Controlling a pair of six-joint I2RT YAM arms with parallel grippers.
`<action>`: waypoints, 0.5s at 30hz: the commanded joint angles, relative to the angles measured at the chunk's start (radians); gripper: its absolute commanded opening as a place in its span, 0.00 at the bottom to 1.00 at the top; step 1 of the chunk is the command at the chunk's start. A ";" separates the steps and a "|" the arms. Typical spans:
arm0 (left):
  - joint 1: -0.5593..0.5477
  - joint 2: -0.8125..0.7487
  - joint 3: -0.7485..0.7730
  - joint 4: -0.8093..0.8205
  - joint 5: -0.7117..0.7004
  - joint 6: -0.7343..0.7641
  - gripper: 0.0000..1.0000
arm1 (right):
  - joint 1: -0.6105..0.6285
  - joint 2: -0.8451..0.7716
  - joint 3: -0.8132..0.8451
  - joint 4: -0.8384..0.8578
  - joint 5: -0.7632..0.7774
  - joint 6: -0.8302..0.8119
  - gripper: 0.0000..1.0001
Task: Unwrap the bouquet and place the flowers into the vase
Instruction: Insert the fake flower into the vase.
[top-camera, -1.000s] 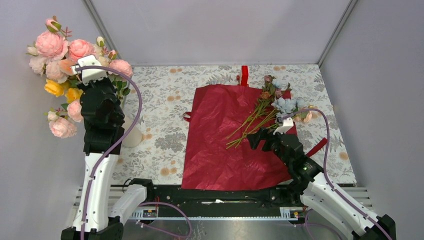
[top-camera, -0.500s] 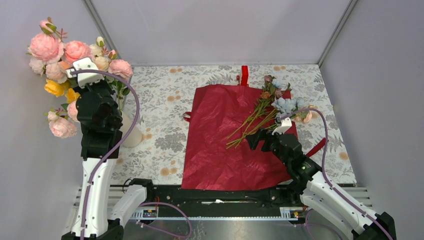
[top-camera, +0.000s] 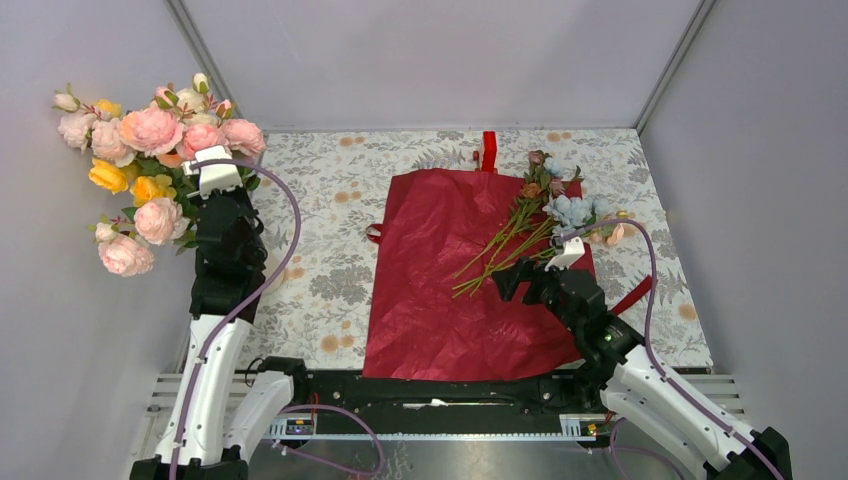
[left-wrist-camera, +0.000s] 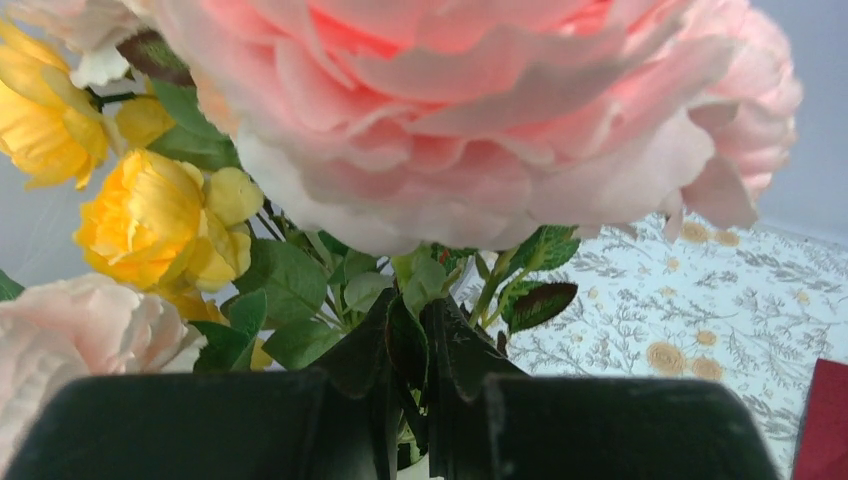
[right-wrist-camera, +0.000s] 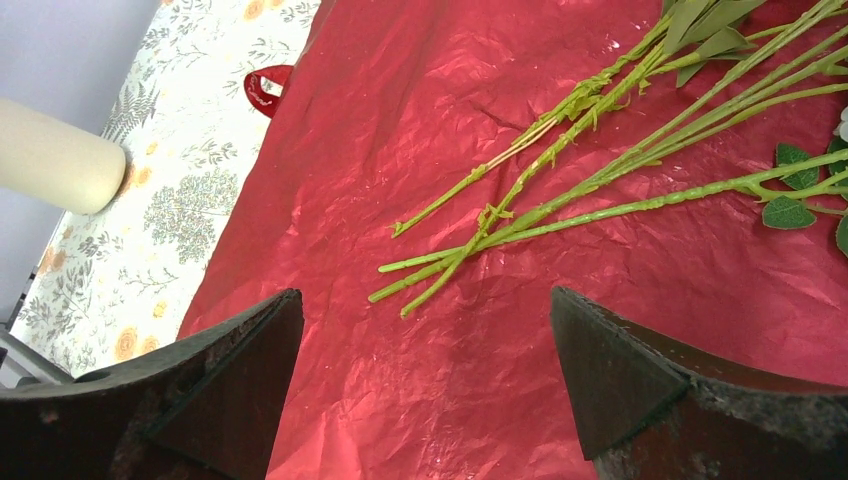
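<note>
left arm (top-camera: 213, 335) rises tall at the left side, left gripper (left-wrist-camera: 414, 330) pinched nearly closed on the rose bunch (left-wrist-camera: 480, 120) stems. right arm (top-camera: 640, 378) reaches low and forward, right gripper (right-wrist-camera: 425, 300) spread wide, holding nothing.

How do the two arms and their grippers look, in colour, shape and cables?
The left arm and right arm have white lower links, black upper links and a lilac cable looping alongside each. The left gripper and right gripper have black wedge-shaped fingers.
</note>
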 joint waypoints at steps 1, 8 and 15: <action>0.007 -0.037 -0.029 0.053 -0.014 -0.008 0.00 | -0.006 -0.017 -0.007 0.047 -0.014 0.007 1.00; 0.010 -0.017 -0.033 -0.039 -0.009 -0.048 0.03 | -0.005 -0.034 -0.015 0.047 -0.015 0.010 1.00; 0.011 -0.026 -0.035 -0.168 0.001 -0.115 0.10 | -0.005 -0.035 -0.014 0.047 -0.014 0.010 1.00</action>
